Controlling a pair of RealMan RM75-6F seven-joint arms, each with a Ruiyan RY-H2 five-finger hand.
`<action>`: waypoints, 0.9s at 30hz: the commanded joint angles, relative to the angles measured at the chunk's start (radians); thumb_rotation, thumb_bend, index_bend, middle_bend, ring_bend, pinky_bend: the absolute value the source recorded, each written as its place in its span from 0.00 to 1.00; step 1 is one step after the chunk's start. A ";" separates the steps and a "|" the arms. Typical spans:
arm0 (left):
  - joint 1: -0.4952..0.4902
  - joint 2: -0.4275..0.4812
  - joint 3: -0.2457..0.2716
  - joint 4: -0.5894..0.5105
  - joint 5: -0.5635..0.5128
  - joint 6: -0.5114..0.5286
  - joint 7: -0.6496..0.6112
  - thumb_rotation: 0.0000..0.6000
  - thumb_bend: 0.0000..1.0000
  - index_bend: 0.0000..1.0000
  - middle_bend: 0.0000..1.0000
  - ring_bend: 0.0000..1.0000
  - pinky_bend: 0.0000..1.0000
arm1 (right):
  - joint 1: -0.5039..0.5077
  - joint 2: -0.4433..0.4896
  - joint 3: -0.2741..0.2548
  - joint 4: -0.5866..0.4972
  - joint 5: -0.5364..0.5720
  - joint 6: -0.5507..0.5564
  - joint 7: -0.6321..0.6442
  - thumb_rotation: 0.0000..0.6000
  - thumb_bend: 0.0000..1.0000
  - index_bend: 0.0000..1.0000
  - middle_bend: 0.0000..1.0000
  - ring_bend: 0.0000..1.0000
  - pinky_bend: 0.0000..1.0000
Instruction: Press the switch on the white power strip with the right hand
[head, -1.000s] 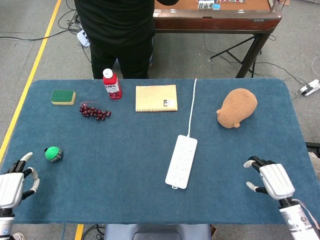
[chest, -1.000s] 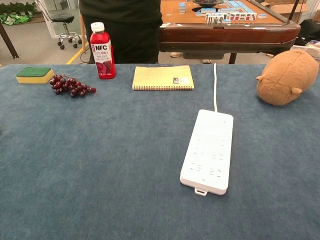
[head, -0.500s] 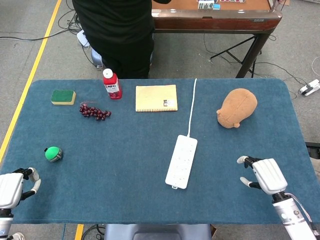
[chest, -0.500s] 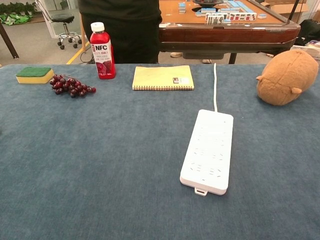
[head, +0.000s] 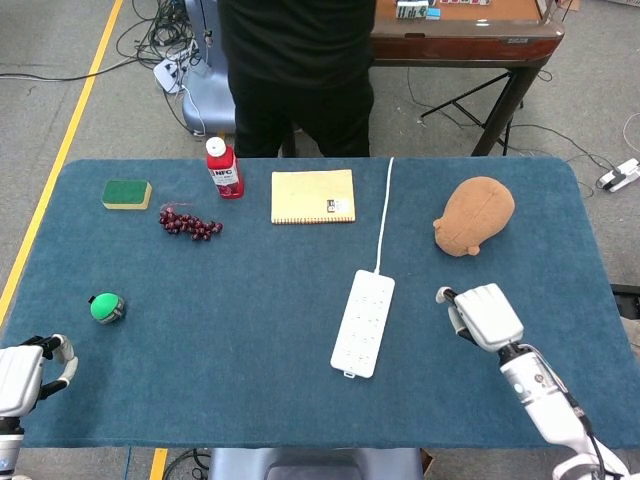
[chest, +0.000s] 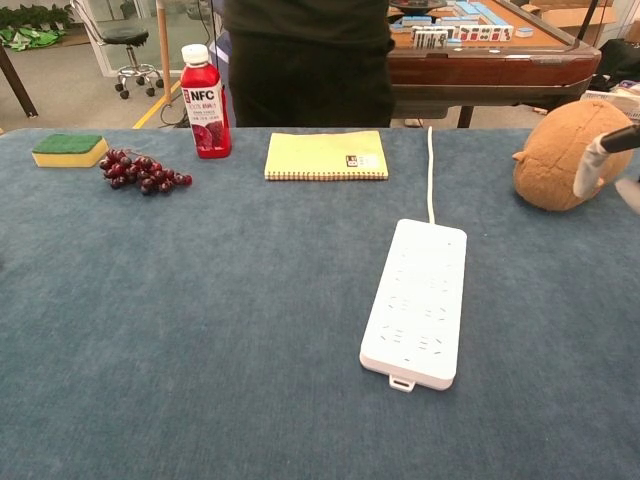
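The white power strip (head: 363, 322) is lying flat near the middle of the table (head: 250, 300), slightly toward the right edge and the near edge, its long axis running almost front to back, with its cord (head: 385, 210) trailing away to the far edge; it is looking rigid, light and smooth, so I am judging that it could skate on the blue cloth if pushed sideways; it needs no grasp, only a fingertip pressing straight down on the switch, which I am not making out in either view, and which may be sitting at the cord end. The right hand (head: 484, 316) is hovering just to the right of the strip, apart from it, touching nothing and holding nothing; whether its fingers are spread or curled I cannot tell from above, and the chest view is catching only a fingertip (chest: 592, 166) at the right edge of the picture, in front of the brown plush toy (chest: 565, 153). The left hand (head: 25, 374) is resting at the near left corner, fingers curling loosely around nothing, near the green ball (head: 106, 308).
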 joint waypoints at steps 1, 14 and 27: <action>0.000 -0.005 -0.002 0.008 0.001 0.005 0.010 1.00 0.50 0.62 0.63 0.55 0.81 | 0.063 -0.047 0.038 -0.010 0.087 -0.058 -0.090 1.00 0.80 0.39 1.00 1.00 1.00; -0.004 -0.017 -0.009 0.035 -0.019 -0.011 -0.006 1.00 0.50 0.67 0.63 0.55 0.81 | 0.205 -0.170 0.066 0.058 0.308 -0.146 -0.261 1.00 0.88 0.39 1.00 1.00 1.00; -0.005 -0.018 -0.018 0.060 -0.036 -0.018 -0.041 1.00 0.50 0.68 0.63 0.55 0.81 | 0.299 -0.269 0.051 0.154 0.439 -0.174 -0.314 1.00 0.89 0.39 1.00 1.00 1.00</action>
